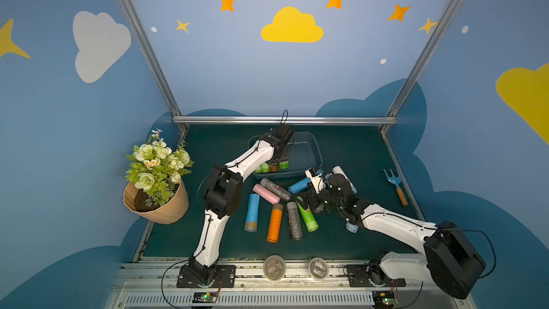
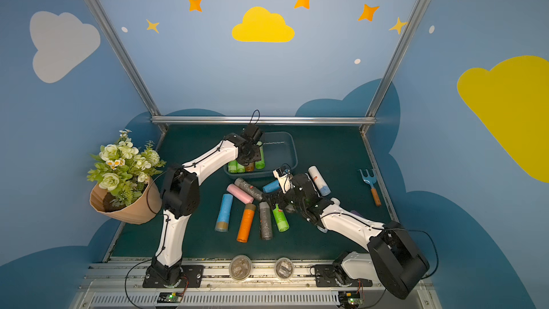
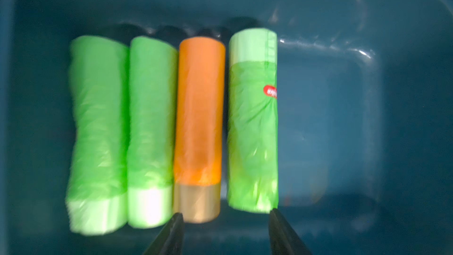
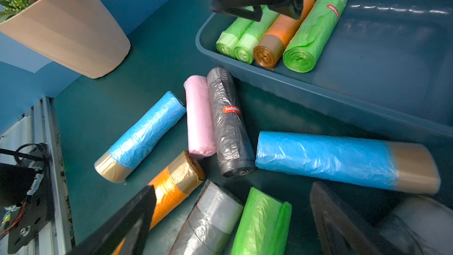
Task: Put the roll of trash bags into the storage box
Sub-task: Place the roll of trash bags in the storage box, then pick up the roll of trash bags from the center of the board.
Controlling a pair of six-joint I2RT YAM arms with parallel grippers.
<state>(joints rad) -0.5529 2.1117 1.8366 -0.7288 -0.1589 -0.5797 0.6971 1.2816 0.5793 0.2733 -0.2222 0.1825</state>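
- The left gripper [image 3: 224, 217] hovered low over the shallow blue-grey plastic storage box [image 1: 303, 153], fingers spread with nothing between them, apparently clear of its load.
- Four rolls of trash bags lay inside, packed side by side at the end of the box nearest that arm. They were two plain green rolls [image 3: 98, 131], an orange roll with a tan band [image 3: 199, 123] and a green roll with a red sticker [image 3: 253, 118]. The tidy row seemingly kept the rest of the floor free for more.
- The right gripper [image 4: 232, 188], jaws wide and empty, hung over the heap on the dark green tabletop [image 1: 341, 150]. It straddled a bright green loose roll [image 4: 259, 224] and a grey roll [image 4: 210, 219], likely lining up a pick.
- A pink roll [image 4: 199, 116] and a black roll [image 4: 229, 123] lay touching just outside the box, awaiting their turn.
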